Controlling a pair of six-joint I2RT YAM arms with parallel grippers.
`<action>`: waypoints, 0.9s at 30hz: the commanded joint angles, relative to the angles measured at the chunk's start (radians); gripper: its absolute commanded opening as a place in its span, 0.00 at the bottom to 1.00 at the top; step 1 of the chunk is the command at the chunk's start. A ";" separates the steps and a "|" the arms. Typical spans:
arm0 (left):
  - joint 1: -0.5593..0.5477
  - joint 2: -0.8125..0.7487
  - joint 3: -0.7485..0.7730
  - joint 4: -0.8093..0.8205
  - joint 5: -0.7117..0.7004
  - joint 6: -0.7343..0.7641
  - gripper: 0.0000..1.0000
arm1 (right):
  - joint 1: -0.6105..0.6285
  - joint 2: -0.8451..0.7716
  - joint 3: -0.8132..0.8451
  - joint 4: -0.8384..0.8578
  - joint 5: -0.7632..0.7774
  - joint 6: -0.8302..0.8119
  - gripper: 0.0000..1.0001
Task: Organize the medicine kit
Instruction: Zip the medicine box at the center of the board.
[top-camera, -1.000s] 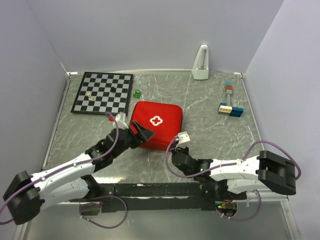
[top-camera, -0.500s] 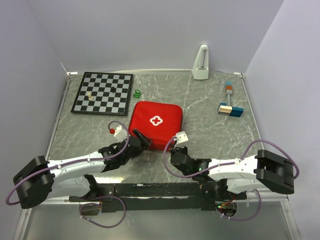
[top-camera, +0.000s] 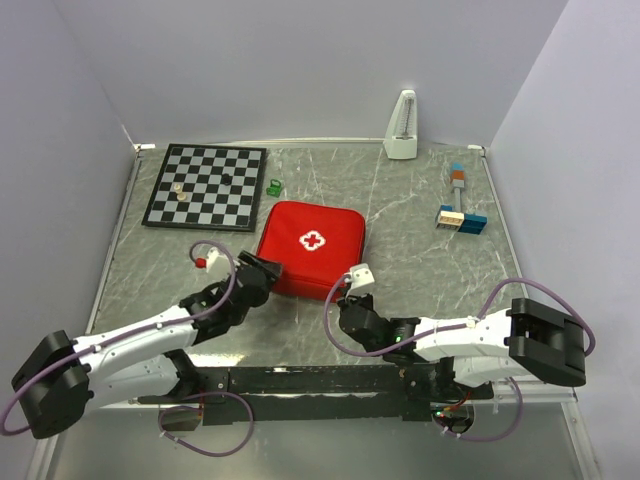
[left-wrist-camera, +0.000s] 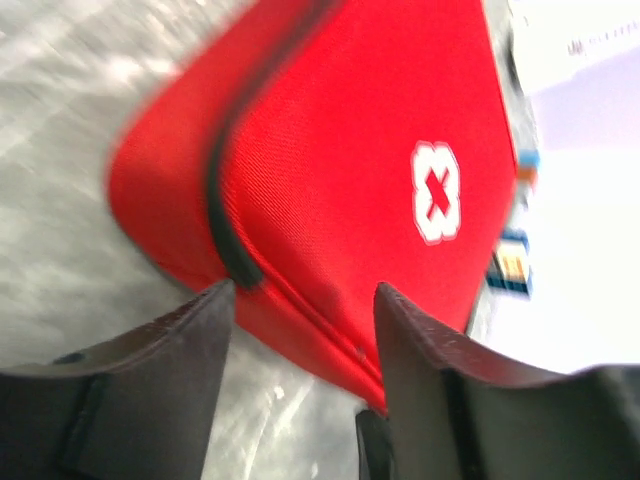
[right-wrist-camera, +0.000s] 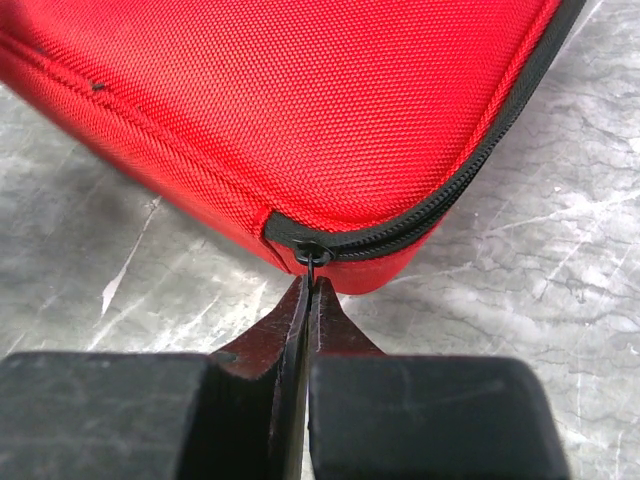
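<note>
The red medicine kit (top-camera: 312, 245) lies closed on the marble table, its white cross (top-camera: 313, 241) facing up. My left gripper (top-camera: 264, 272) is at the kit's near-left corner. In the left wrist view the left gripper (left-wrist-camera: 305, 290) has its jaws apart, and the kit (left-wrist-camera: 350, 150) shows its front edge between the two fingers. My right gripper (top-camera: 344, 298) is at the kit's near-right corner. Seen from the right wrist, the right gripper (right-wrist-camera: 309, 288) is shut on the thin black zipper pull (right-wrist-camera: 313, 268), which hangs from the slider on the kit (right-wrist-camera: 300, 110).
A black-and-white chessboard (top-camera: 206, 186) with a few pieces lies at the back left, a small green object (top-camera: 273, 186) beside it. A white metronome (top-camera: 402, 126) stands at the back wall. Coloured blocks (top-camera: 460, 217) lie at the right. Walls enclose three sides.
My left gripper has swung left along the kit's near edge to its near-left corner, and its jaws have narrowed. The right gripper has stayed shut on the zipper pull.
</note>
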 joint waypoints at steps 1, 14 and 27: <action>0.089 -0.009 0.000 -0.033 -0.014 0.061 0.55 | 0.014 -0.009 0.039 0.023 0.008 -0.005 0.00; 0.237 0.130 0.020 0.160 0.167 0.329 0.43 | 0.017 -0.017 0.042 0.012 -0.003 -0.019 0.00; 0.282 0.263 0.141 0.173 0.202 0.536 0.01 | 0.018 -0.049 0.046 -0.017 -0.009 -0.033 0.00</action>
